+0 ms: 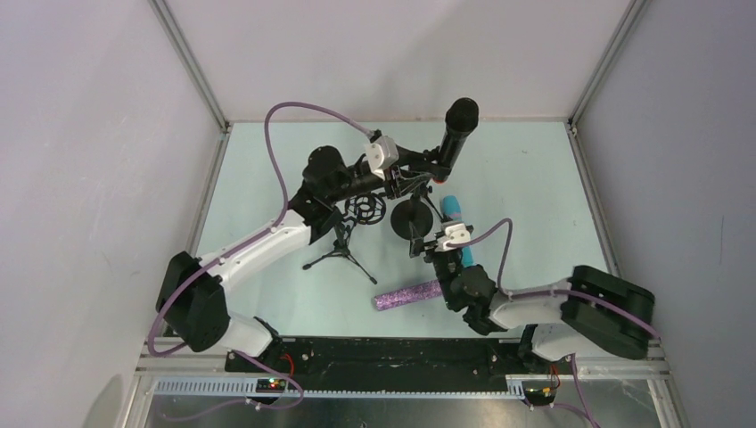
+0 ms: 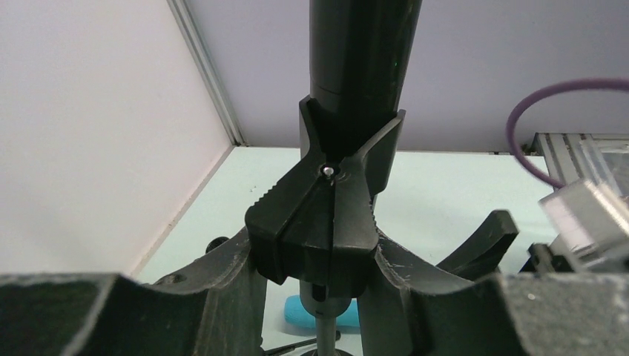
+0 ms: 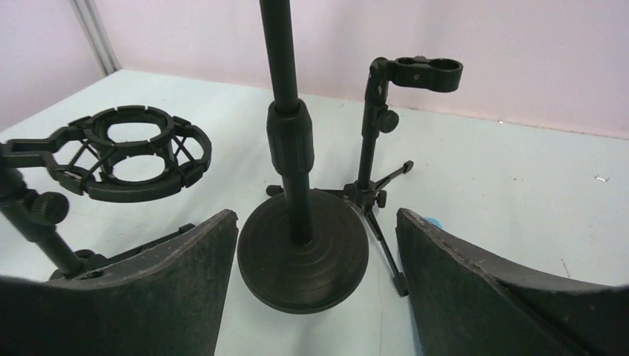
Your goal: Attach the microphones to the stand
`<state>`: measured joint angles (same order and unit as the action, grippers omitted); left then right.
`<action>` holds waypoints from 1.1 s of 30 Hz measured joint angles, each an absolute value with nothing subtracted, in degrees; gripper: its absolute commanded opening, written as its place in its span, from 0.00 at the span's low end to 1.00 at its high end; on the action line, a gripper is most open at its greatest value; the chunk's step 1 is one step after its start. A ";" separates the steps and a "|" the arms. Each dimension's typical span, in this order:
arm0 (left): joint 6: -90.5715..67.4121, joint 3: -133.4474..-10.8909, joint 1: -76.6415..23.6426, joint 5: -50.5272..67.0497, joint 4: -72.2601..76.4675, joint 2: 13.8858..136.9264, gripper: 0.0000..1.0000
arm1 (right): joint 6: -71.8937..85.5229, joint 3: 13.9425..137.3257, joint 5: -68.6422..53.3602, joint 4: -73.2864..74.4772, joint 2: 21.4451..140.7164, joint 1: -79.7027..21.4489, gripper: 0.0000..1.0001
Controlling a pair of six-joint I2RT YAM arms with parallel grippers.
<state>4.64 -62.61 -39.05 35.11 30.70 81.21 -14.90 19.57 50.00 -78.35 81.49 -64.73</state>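
Black microphone (image 1: pixel 461 125) is seated in the clip (image 2: pixel 326 215) of the round-base stand (image 3: pixel 300 252). The clip is clamped by the left gripper (image 1: pixel 433 168). The right gripper (image 3: pixel 315 216) is spread wide around the stand's base, holding nothing. Blue microphone (image 1: pixel 452 209) and purple microphone (image 1: pixel 408 296) are seen lying on the counter (image 1: pixel 535 196) by the right arm.

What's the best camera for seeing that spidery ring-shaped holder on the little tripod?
The right wrist view. The shock mount sits close up on the left, with its rings and inner webbing plain to see. The top view shows it only small and dark from above. The left wrist view does not show it at all.
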 measured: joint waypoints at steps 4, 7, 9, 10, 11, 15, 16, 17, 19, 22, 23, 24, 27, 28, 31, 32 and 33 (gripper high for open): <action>4.73 -63.57 -38.46 35.09 30.57 82.74 0.00 | -10.37 17.21 45.52 -68.77 71.96 -64.05 0.96; 4.56 -64.38 -37.69 35.16 30.57 83.42 0.00 | -4.01 16.03 39.75 -59.11 63.79 -61.76 0.99; 4.54 -65.04 -36.86 35.20 30.57 83.79 0.00 | 0.27 15.42 36.18 -53.41 59.09 -59.70 0.99; 4.54 -65.34 -36.38 35.22 30.68 83.99 0.00 | 1.83 15.11 35.03 -51.46 57.49 -58.96 0.99; 4.54 -65.67 -35.90 35.20 30.79 84.20 0.00 | 2.90 14.85 34.20 -49.69 56.29 -58.39 0.99; 4.45 -66.78 -33.61 35.27 30.85 85.12 0.00 | 6.57 13.41 31.40 -41.87 52.23 -57.14 1.00; 4.34 -67.11 -32.86 35.35 30.83 85.47 0.00 | 7.16 13.10 30.85 -40.29 51.62 -56.99 0.99; 4.25 -67.37 -32.23 35.38 30.83 85.78 0.00 | 7.90 12.82 30.50 -39.00 51.09 -56.80 0.99; 3.92 -67.75 -30.74 35.57 30.76 86.26 0.00 | 9.08 12.32 29.95 -36.99 50.37 -56.55 1.00; 3.46 -67.83 -28.12 35.86 30.76 86.59 0.00 | 10.59 12.01 29.12 -34.85 50.17 -56.34 0.99; 3.36 -67.83 -27.11 35.99 30.74 86.59 0.00 | 10.90 12.01 29.04 -34.44 50.17 -56.31 0.99; 3.20 -67.83 -26.20 36.12 30.76 86.59 0.00 | 11.27 12.01 28.91 -34.11 50.17 -56.27 1.00; 2.74 -67.83 -23.09 36.25 30.81 86.59 0.00 | 12.29 12.01 28.29 -33.76 50.35 -56.27 0.99; 2.48 -67.83 -21.91 36.23 30.79 86.59 0.00 | 12.51 12.01 28.08 -33.74 50.54 -56.27 0.99; 2.24 -67.81 -18.55 36.10 30.79 86.52 0.00 | 13.13 12.01 27.75 -33.69 51.44 -56.27 0.99; 1.98 -67.68 -17.37 35.99 30.81 86.35 0.00 | 13.34 12.01 27.68 -33.69 51.68 -56.27 0.99; 1.91 -67.42 -16.27 35.83 30.81 86.08 0.00 | 13.43 12.01 27.55 -33.69 51.88 -56.27 0.99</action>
<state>1.91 -67.42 -16.27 35.83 30.81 86.08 13.43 12.01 27.55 -33.69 51.88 -56.27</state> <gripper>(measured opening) 0.450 0.993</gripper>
